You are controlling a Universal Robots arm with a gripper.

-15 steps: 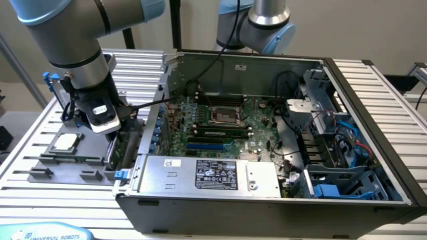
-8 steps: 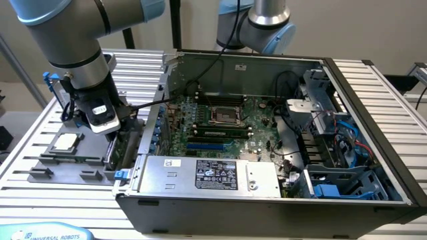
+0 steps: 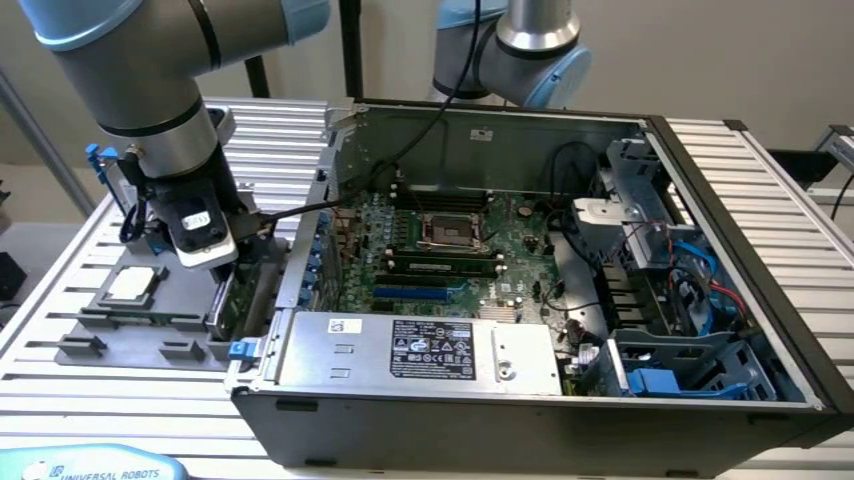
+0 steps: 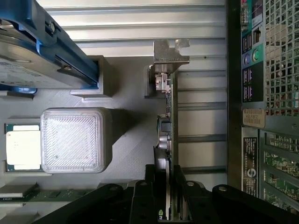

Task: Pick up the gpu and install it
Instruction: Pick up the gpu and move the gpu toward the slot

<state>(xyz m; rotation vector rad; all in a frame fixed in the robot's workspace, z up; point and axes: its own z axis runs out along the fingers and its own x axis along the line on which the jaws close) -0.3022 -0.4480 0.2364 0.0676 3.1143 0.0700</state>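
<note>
The gpu [image 4: 171, 116] stands on its edge over the grey holder tray [image 4: 126, 140], its silver end bracket [image 4: 170, 51] pointing away from the wrist. My gripper [image 4: 168, 207] is shut on the card's near end, one black finger pressed against each face. In the exterior view the gripper [image 3: 220, 258] hangs just outside the computer case's left wall, with the dark green gpu [image 3: 254, 290] below it between the tray and the case. Whether the card has left the tray's slot I cannot tell.
The open computer case [image 3: 747, 200] holds the motherboard [image 3: 441, 235], a blue card slot [image 3: 420, 293] and a silver power supply [image 3: 414, 350]. On the tray [image 3: 120, 335] lie a CPU [image 3: 134, 285] and a hard drive with blue rails [image 4: 32, 60]. A second arm [image 3: 534, 50] stands behind the case.
</note>
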